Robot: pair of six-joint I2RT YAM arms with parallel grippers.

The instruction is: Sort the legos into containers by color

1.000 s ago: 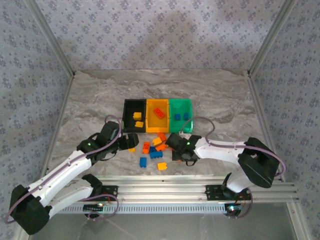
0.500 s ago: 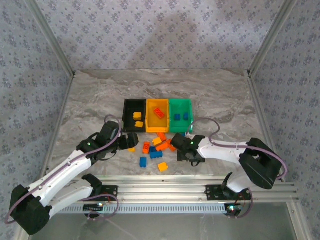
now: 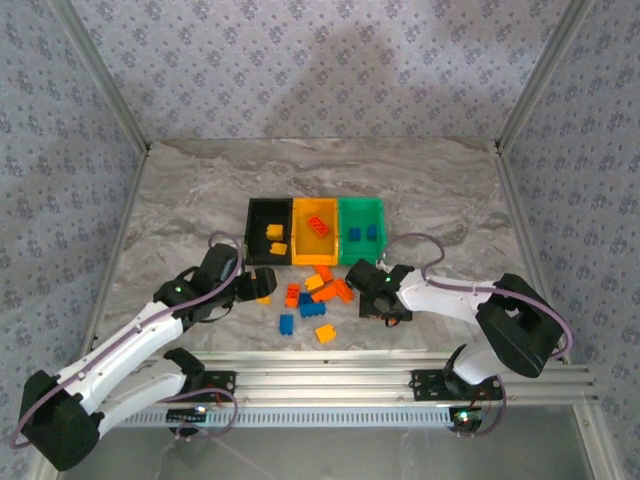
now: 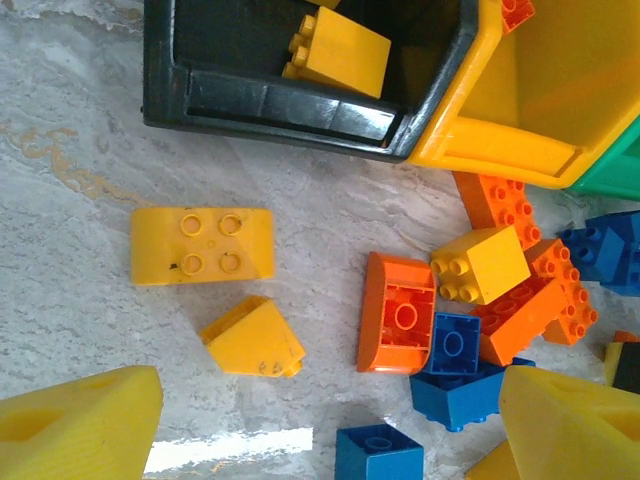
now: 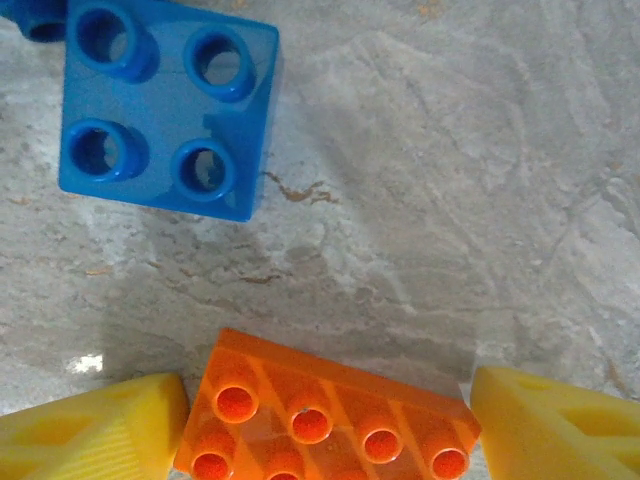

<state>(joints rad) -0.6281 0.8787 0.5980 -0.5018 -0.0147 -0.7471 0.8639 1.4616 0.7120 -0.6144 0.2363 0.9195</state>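
The black bin (image 3: 270,232), yellow-orange bin (image 3: 316,232) and green bin (image 3: 362,230) stand in a joined row. Loose legos (image 3: 312,295) in yellow, orange and blue lie just in front of them. My left gripper (image 3: 252,286) is open at the left edge of the pile. In the left wrist view it (image 4: 330,430) hangs over a yellow wedge brick (image 4: 252,338) and a blue brick (image 4: 375,455). My right gripper (image 3: 386,302) is to the right of the pile. Its fingers (image 5: 90,430) are closing on the ends of a long orange brick (image 5: 320,415), near a blue brick (image 5: 165,105).
Two yellow bricks (image 3: 275,238) lie in the black bin, an orange one (image 3: 319,225) in the yellow-orange bin and blue ones (image 3: 363,234) in the green bin. Bare marble (image 3: 450,190) surrounds the bins. A metal rail (image 3: 330,375) runs along the near edge.
My right gripper has moved right, away from the pile. The left arm has stayed where it was.
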